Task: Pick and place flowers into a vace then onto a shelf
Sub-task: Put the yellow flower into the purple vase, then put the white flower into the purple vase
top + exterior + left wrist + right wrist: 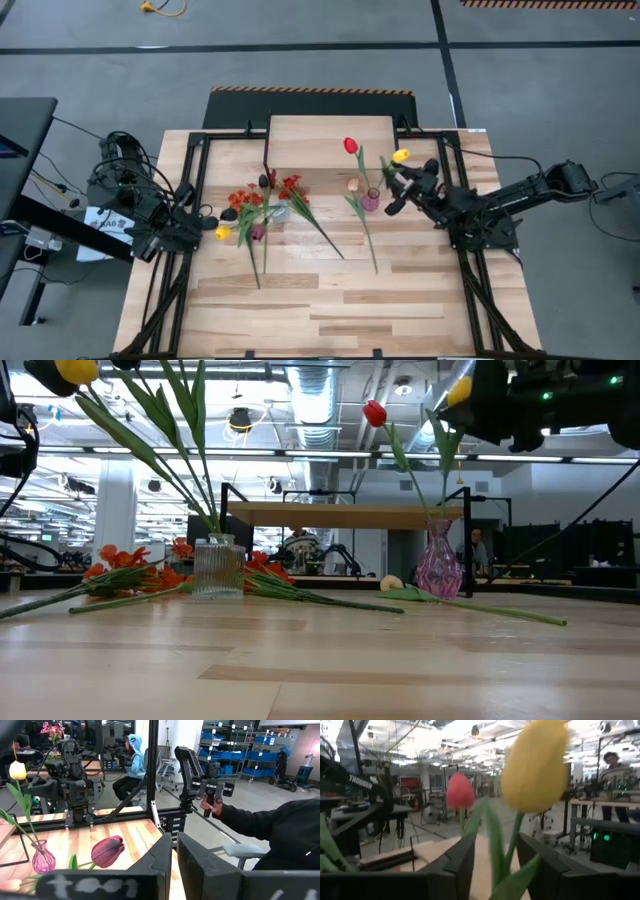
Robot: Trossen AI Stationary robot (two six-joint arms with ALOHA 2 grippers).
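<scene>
A pink glass vase point(370, 202) point(438, 565) stands on the table in front of the shelf point(330, 140) point(350, 515). In it stand a red tulip point(351, 146) point(460, 791) and a yellow tulip point(401, 156) point(535, 767). My right gripper point(393, 190) point(495, 845) is open just right of the vase, with the yellow tulip's stem point(506, 852) between its fingers. A clear ribbed vase point(217, 568) at centre left holds several tilted stems. Red-orange blossoms point(250, 198) and a cream tulip point(352, 185) lie on the table. My left gripper point(205, 227) point(175, 847) waits shut at the left edge, near a maroon tulip point(107, 851). My right gripper has one finger on either side of the yellow tulip's stem point(506, 852), below the bloom and coming level from the table's right. The stem runs close to one finger point(540, 865); I cannot tell whether it touches. The tulip stands in the pink vase.
Black frame rails point(195, 190) run along both sides of the table. Beyond the left edge a person's hand point(212, 806) holds a control arm, and another person point(132, 760) sits farther back. The near half of the table point(320, 310) is bare wood.
</scene>
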